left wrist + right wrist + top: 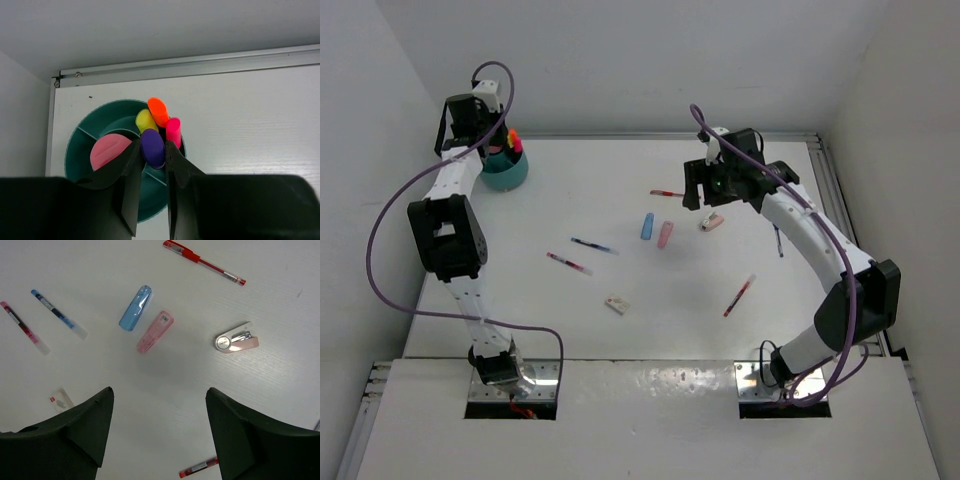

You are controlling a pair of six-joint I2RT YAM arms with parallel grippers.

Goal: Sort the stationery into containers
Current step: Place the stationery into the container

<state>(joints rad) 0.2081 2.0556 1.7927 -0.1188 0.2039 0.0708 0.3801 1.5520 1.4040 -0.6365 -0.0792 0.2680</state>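
The teal cup has dividers and stands at the far left of the table. Upright in it are highlighters with orange, yellow and pink ends, plus a pink rounded item. My left gripper is over the cup, its jaws closed on the purple-ended highlighter. My right gripper is open and empty, above the table near a blue eraser and a pink eraser.
On the table lie a red pen, a blue pen, a pink-red pen, a small pink-and-white clip-like item, a small clear piece and another red pen. A metal rail borders the far edge.
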